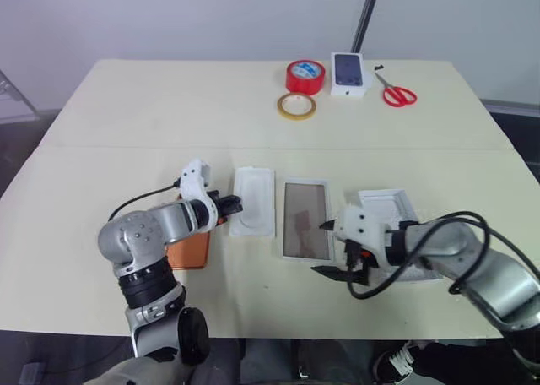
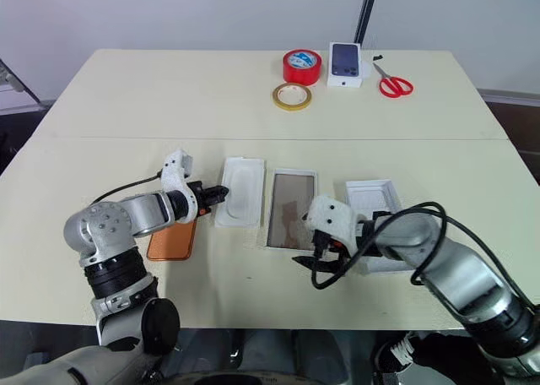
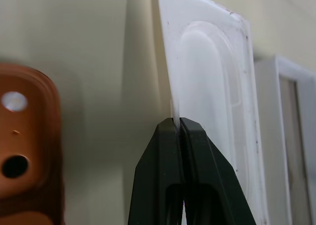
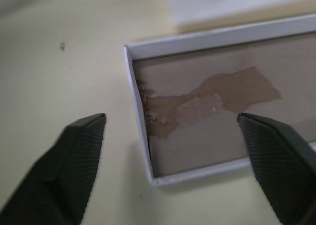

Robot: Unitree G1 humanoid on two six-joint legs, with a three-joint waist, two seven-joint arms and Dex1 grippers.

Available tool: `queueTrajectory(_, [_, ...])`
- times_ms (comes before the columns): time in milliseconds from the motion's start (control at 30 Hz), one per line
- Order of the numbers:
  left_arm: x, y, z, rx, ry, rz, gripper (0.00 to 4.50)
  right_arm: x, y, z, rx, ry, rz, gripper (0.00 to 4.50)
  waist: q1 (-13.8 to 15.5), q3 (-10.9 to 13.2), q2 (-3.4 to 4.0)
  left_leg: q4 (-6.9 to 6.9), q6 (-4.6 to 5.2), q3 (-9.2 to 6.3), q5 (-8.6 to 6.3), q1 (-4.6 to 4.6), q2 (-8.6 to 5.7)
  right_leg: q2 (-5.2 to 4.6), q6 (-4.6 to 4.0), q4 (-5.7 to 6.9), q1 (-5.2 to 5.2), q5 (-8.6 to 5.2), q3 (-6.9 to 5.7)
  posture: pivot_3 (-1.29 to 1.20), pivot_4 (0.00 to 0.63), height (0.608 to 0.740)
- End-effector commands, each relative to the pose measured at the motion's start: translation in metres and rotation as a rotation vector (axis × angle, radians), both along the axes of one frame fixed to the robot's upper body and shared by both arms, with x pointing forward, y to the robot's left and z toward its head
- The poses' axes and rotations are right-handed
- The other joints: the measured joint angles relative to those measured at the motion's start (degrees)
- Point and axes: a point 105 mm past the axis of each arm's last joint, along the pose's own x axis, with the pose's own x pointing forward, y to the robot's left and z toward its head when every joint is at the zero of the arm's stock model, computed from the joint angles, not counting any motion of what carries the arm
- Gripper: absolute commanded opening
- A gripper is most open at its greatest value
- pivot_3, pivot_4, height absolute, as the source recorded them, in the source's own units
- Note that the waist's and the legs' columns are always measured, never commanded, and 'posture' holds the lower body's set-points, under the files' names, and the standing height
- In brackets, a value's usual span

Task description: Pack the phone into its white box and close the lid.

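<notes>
A pale cream counter (image 1: 253,115) made of two boards, with a seam running straight across between them, stands before a plain light wall; a dark slanted pole (image 1: 368,15) rises behind its far edge.

Along the far side sit a red roll of tape (image 1: 305,76), a flat yellowish tape ring (image 1: 297,106), a small white carton printed with a dark phone (image 1: 348,73) and red-handled scissors (image 1: 396,92).

On the near board, the flat copper-orange phone (image 1: 189,252) lies back up, partly hidden under the left arm. Just beside it lies a white plastic insert with a rounded oval recess (image 1: 253,201). The left hand (image 3: 180,127) is pinched on the edge of that insert, its black fingers pressed together on the thin rim.

Next comes the shallow white box with a brownish-grey floor (image 1: 305,220), open and empty, its floor marked by a torn brown patch. The right hand (image 4: 170,136) hovers with its fingers spread wide over the box's near corner, holding nothing. The white lid with a pale grey floor (image 1: 388,206) lies partly hidden under the right arm.
</notes>
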Motion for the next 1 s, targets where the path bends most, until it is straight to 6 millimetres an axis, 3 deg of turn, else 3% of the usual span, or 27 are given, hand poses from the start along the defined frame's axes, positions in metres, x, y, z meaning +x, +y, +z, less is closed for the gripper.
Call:
queueTrajectory(33, [0.004,0.009,0.018,-0.019,-0.061,0.037,0.0,-0.003,0.01,-0.005,-0.066,-0.041,0.072,2.66,-0.01,0.0,0.0,0.0,-0.02,0.01,0.01,0.0,0.0,0.0,0.0,-0.01,0.0,0.0,0.0,0.0,0.15,0.74])
queueTrajectory(200, [0.005,0.016,0.024,-0.021,-0.082,0.056,0.0,0.002,0.013,-0.013,-0.11,-0.064,0.091,0.02,-0.02,0.01,-0.02,-0.01,-0.07,0.01,0.04,-0.01,-0.01,-0.03,0.0,-0.04,0.0,0.0,-0.01,0.0,0.15,0.74])
queueTrajectory(533, [0.008,0.023,0.041,-0.033,-0.142,0.059,0.0,0.015,0.039,-0.004,-0.092,-0.189,0.21,0.02,-0.13,0.02,-0.04,-0.03,-0.12,0.0,0.06,0.0,0.0,-0.02,0.01,-0.01,-0.03,0.0,-0.02,0.0,0.15,0.74])
queueTrajectory(667, [0.01,0.02,0.044,-0.025,-0.146,0.04,0.0,0.036,0.045,-0.006,-0.116,-0.238,0.163,0.02,-0.16,0.02,-0.05,-0.06,-0.23,0.0,0.13,0.0,0.0,-0.03,0.0,-0.01,-0.05,0.0,-0.02,0.0,0.15,0.74])
queueTrajectory(767, [0.01,0.015,0.046,-0.029,-0.153,0.027,0.0,0.039,0.047,0.0,-0.088,-0.24,0.151,0.94,0.0,0.02,-0.05,-0.06,-0.24,0.0,0.13,-0.01,0.0,-0.05,0.0,-0.01,-0.06,0.0,-0.02,0.0,0.15,0.74])
queueTrajectory(967, [0.006,-0.012,0.042,-0.02,-0.147,-0.038,0.0,0.038,0.034,0.039,0.05,-0.265,0.103,4.02,0.02,0.03,-0.06,-0.05,-0.24,0.0,0.13,-0.03,-0.02,-0.07,0.01,-0.01,-0.05,0.01,-0.03,0.0,0.15,0.74])
queueTrajectory(1000, [0.004,-0.019,0.039,-0.01,-0.142,-0.056,0.0,0.038,0.027,0.045,0.058,-0.264,0.09,4.02,0.03,0.03,-0.06,-0.05,-0.24,0.0,0.13,-0.03,-0.02,-0.07,0.01,-0.02,-0.05,0.01,-0.03,0.0,0.15,0.74])
